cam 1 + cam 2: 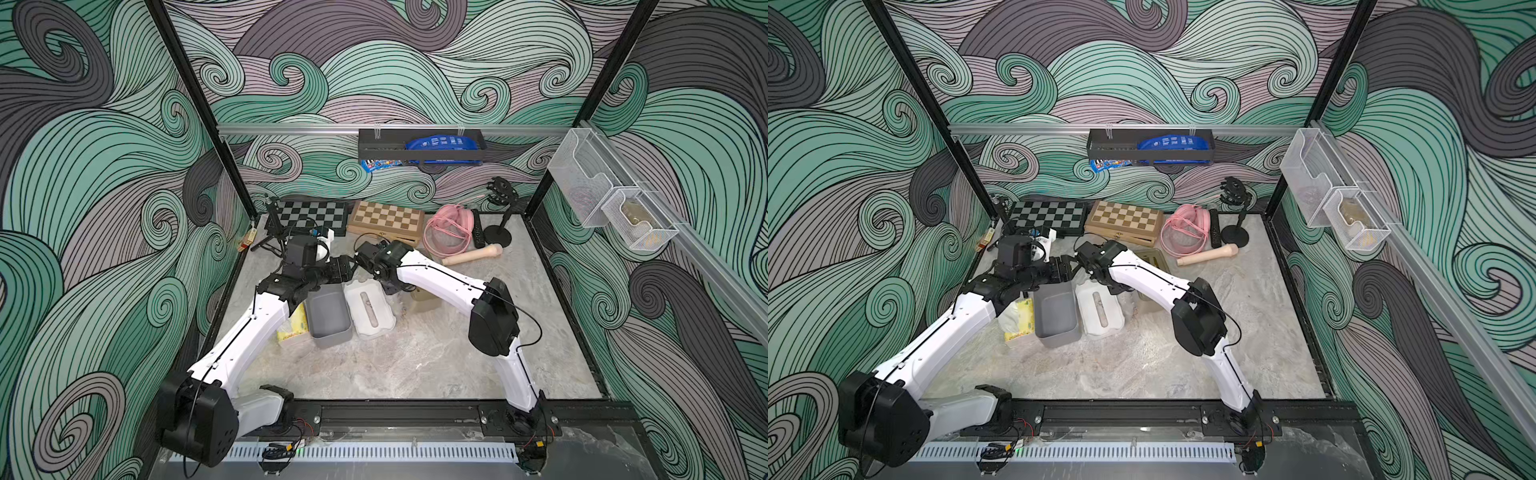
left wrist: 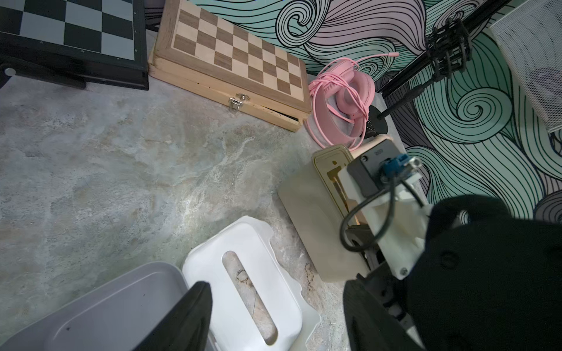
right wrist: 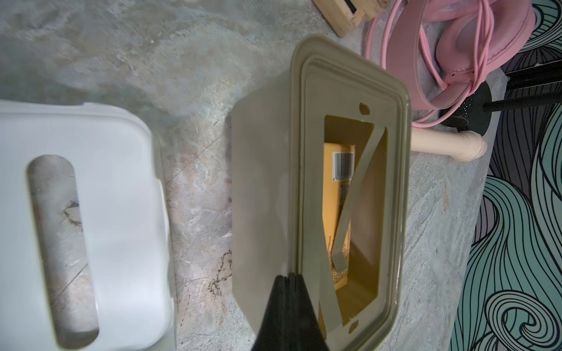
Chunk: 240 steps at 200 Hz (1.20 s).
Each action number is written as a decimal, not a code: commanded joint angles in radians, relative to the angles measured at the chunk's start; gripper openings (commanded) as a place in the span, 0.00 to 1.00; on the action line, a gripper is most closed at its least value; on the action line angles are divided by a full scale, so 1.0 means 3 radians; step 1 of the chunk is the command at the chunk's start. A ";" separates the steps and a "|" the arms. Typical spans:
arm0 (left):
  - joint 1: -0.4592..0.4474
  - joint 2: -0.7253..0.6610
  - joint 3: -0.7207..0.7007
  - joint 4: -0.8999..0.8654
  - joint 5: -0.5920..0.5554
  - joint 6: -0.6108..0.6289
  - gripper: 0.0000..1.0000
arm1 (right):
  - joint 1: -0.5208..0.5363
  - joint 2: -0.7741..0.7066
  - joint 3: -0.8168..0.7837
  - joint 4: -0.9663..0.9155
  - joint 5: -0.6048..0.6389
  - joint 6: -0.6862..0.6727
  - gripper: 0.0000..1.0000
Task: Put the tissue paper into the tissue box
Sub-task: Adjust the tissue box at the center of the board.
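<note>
Black fingers of the right gripper (image 3: 289, 281) are pressed together at the rim of the beige box (image 3: 261, 182); whether they pinch that rim I cannot tell; a yellow barcoded pack (image 3: 334, 197) shows inside it. The left gripper (image 2: 276, 284) hangs with jaws apart over the white slotted lid (image 2: 213, 273); just beside the lid stands the open grey tissue box (image 2: 106, 304); against its other side, on the marble table (image 1: 415, 365), lies the yellow tissue paper (image 1: 1019, 318), partly under the left arm.

White arms (image 1: 245, 336), black joints (image 1: 492, 316)
</note>
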 commanded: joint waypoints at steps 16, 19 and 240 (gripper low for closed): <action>0.0012 -0.0059 0.0117 0.0062 0.0067 0.0001 0.71 | -0.0037 -0.0479 -0.0003 0.0060 -0.0344 -0.0013 0.00; 0.0012 -0.0063 0.0117 0.0065 0.0067 -0.0001 0.71 | -0.0044 -0.0510 -0.0027 0.0088 -0.0373 -0.0006 0.00; -0.0549 0.1393 0.0372 -0.0464 0.0137 0.0164 0.63 | -0.1213 -0.1710 -0.2332 0.2020 -0.2377 -0.0102 0.42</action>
